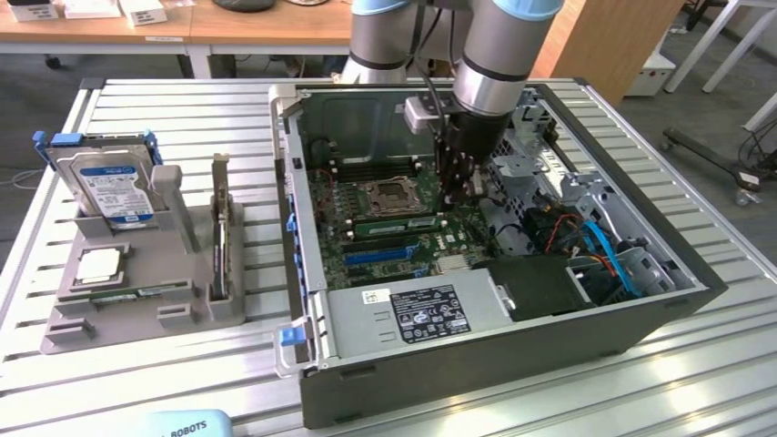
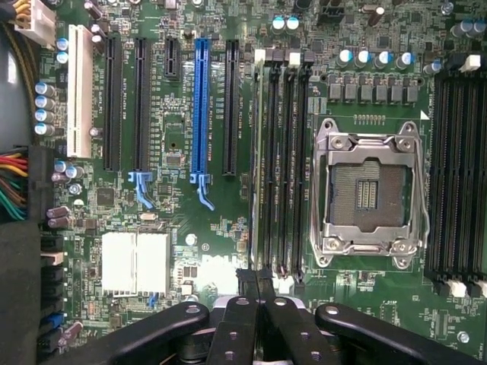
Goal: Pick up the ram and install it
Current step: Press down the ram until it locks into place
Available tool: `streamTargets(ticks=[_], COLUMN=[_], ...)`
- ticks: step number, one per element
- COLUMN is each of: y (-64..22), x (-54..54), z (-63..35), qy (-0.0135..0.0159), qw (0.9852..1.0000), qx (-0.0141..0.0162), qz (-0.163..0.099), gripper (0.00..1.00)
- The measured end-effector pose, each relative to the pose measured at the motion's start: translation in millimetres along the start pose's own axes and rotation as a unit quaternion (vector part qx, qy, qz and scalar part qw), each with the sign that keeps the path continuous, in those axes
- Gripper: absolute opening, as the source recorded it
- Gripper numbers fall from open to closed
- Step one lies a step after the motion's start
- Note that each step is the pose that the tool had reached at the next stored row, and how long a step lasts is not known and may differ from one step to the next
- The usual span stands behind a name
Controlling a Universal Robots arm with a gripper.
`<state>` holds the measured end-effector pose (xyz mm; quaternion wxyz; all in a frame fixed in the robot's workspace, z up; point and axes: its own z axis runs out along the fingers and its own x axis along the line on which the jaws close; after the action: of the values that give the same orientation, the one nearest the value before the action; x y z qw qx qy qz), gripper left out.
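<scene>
The ram point(image 1: 395, 224) is a thin green stick standing on edge in a memory slot just beside the empty processor socket point(image 1: 395, 194) on the motherboard. In the wrist view the ram point(image 2: 259, 167) shows edge-on in the outermost of the dark slots next to the socket point(image 2: 369, 190). My gripper point(image 1: 461, 196) reaches down into the open computer case over one end of that stick. Its black fingers point(image 2: 245, 319) are shut, tips pressed together at the slot's end clip, gripper point(image 2: 259, 283). Whether the tips touch the ram I cannot tell.
The open computer case point(image 1: 510, 364) lies flat on a slatted table. At the exterior view's left, a grey holder point(image 1: 73, 332) carries a hard drive point(image 1: 116, 187), a square silver processor chip point(image 1: 97, 264), an upright dark card point(image 1: 220, 237) and another green stick point(image 1: 127, 294).
</scene>
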<state>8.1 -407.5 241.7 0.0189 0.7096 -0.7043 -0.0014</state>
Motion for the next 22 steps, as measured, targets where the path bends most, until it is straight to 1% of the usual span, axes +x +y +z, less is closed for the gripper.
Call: streamTargets(ticks=[10,14,19,22], y=[-0.2,-0.2,-0.3,-0.3], x=[-0.1,-0.2,-3.9,-4.2], z=[6.5,7.0,7.9,7.9], qy=[0.0001,0.0001,0.0000,0.0000], qw=[1.0000,1.0000,1.0000,1.0000], qx=[0.0000,0.0000,0.0000,0.0000], qz=[0.000,0.000,0.000,0.000], gripper=[0.10,0.10,0.10,0.10])
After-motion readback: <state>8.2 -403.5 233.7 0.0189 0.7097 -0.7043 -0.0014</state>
